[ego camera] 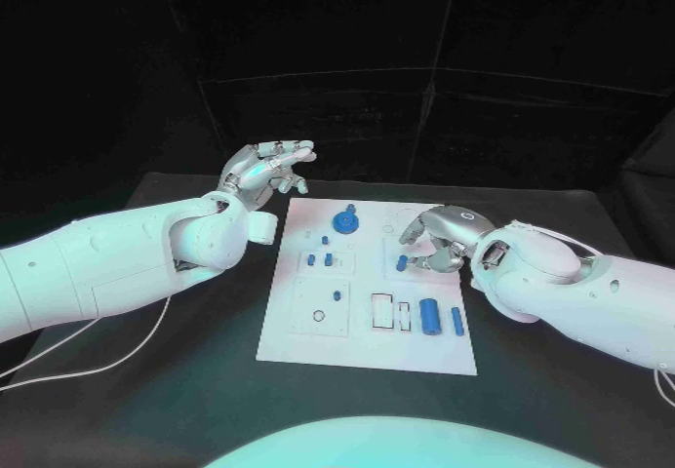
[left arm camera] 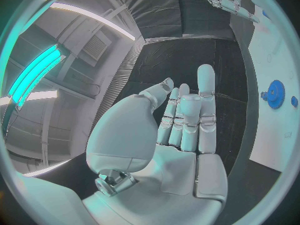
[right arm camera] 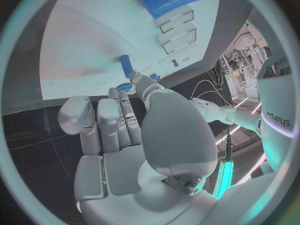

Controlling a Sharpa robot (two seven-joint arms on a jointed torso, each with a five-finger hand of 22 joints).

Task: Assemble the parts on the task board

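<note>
The white rectangular task board (ego camera: 369, 343) lies flat in the middle of the black table (ego camera: 169, 390); small blue parts are spread over it. A blue toothed gear wheel (ego camera: 346, 223) sits near the board's far edge, with a small blue round knob (ego camera: 350, 209) just beyond it; two short blue pegs (ego camera: 319, 259) stand side by side in a square recess below the gear; a single smaller blue peg (ego camera: 339, 292) stands in the next recess toward the robot, beside a dark ring (ego camera: 319, 316). Near the board's near right corner a thick blue cylinder (ego camera: 429, 316) lies beside a slimmer blue bar (ego camera: 457, 321), next to two outlined rectangular slots (ego camera: 384, 312).

The right silver hand (ego camera: 436, 239) is low over the board's right side, fingers curled downward; a short blue pin (ego camera: 403, 262) is at its fingertips, and the right wrist view shows that pin (right arm camera: 126, 65) at the tip of the thumb, not yet gripped, its far end meeting the board surface.

The left silver hand (ego camera: 267, 168) is raised off the table beyond the board's far left corner, clear of all parts; its fingers (left arm camera: 199, 115) are extended and lie close together, holding nothing; the left wrist view shows the gear wheel (left arm camera: 274, 94) at the board's edge, well apart from this hand.
</note>
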